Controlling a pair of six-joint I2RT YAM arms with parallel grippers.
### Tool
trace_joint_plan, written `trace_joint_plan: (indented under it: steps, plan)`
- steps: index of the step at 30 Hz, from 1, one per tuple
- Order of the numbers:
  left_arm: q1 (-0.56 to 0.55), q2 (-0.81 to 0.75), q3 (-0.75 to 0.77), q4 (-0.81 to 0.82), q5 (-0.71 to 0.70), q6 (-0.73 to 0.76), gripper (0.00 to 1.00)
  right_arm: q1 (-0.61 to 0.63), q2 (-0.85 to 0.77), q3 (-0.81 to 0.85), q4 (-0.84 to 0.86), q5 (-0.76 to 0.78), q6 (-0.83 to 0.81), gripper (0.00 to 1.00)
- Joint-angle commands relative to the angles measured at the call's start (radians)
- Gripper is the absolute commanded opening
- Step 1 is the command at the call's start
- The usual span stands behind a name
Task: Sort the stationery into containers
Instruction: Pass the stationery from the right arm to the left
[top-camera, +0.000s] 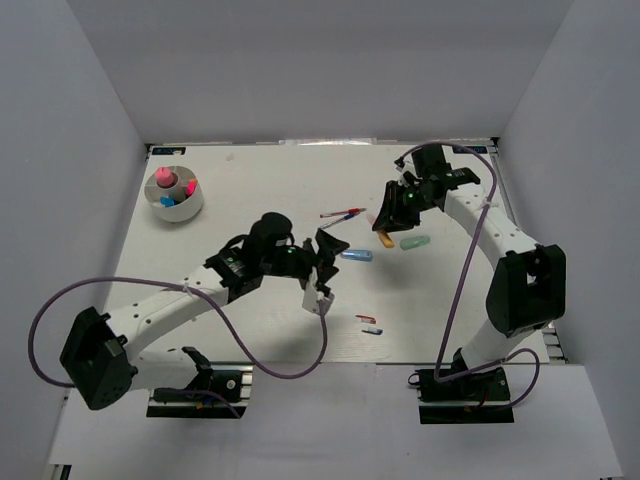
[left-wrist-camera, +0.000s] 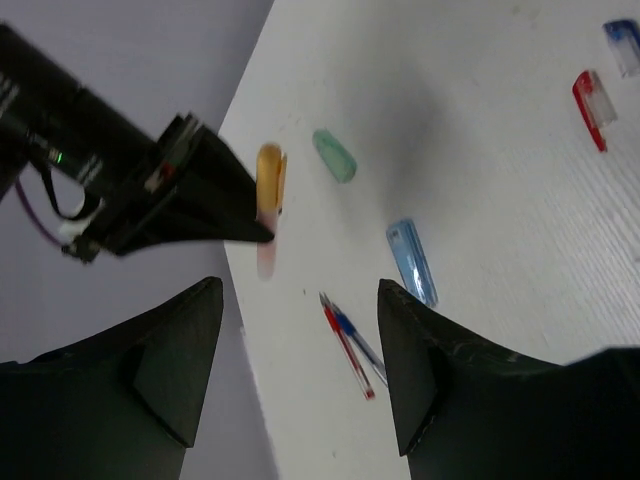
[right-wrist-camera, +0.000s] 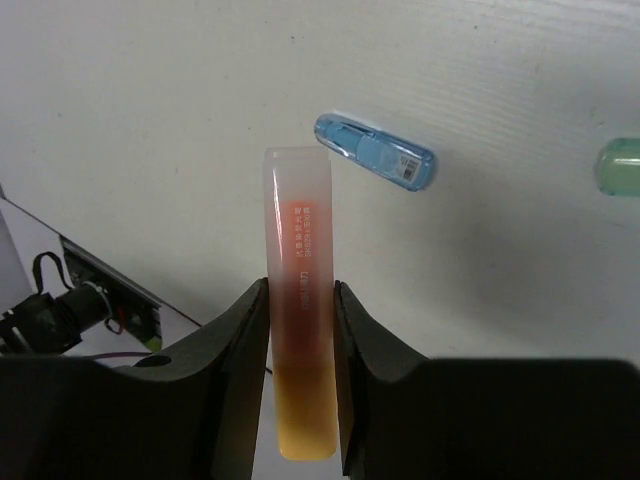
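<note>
White desk (top-camera: 260, 190) and pale walls frame our workspace. We take the blue marker (top-camera: 356, 255) as landmark. Just beyond it our right pincer (top-camera: 392, 222) is clenched on the orange marker (right-wrist-camera: 300, 250), gripping near its orange end so the clear end juts out. That end hangs clear of the desk. Our left pincer (left-wrist-camera: 300, 300) hangs released and empty just left of the blue marker. The bowl (top-camera: 176, 212) sits well to the left of it, past our left arm. We judge two risks: the off-centre grip may let the orange marker pivot or slip, and carrying it bowlward could clash with the left arm between.
</note>
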Motion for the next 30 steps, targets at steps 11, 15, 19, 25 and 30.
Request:
trace_joint_plan:
  steps: [11, 15, 19, 25, 30]
  plan:
    - [-0.242, 0.192, 0.114, 0.162, -0.161, 0.002, 0.68, 0.013, -0.119, -0.089, -0.013, 0.003, 0.18, 0.0]
    - [-0.262, 0.232, 0.128, 0.223, -0.204, -0.005, 0.67, 0.019, -0.115, -0.098, -0.01, -0.009, 0.188, 0.0]
    - [-0.271, 0.266, 0.142, 0.219, -0.233, 0.004, 0.7, 0.031, -0.109, -0.096, 0.004, -0.023, 0.188, 0.0]
    - [-0.272, 0.338, 0.166, 0.243, -0.258, -0.011, 0.71, 0.055, -0.11, -0.086, 0.005, -0.021, 0.177, 0.0]
    - [-0.262, 0.376, 0.194, 0.258, -0.277, -0.039, 0.64, 0.075, -0.121, -0.086, 0.01, -0.021, 0.168, 0.0]
